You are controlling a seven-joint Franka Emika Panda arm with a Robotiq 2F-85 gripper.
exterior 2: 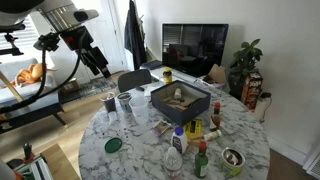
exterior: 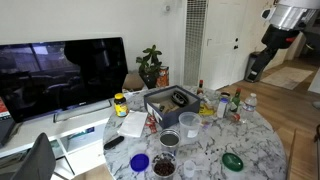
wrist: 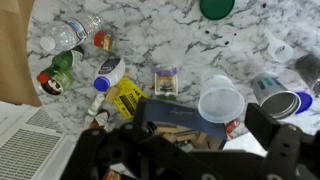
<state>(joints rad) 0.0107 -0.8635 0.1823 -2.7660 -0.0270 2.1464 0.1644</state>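
Our tool (exterior: 254, 68) hangs wide open and empty, raised well clear of the marble bench (exterior: 260, 140); in the wrist view we see the dark tray (wrist: 150, 106) mid-bench below it, a clear cup (wrist: 222, 102) just beside

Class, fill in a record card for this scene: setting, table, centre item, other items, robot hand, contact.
Setting: room with a television and a potted plant
Table: round marble table, crowded
Centre item: dark open box with things inside
Other items: bottles, cups, a green lid
Robot: hand open, high above the table's edge
Contact: none; it holds nothing
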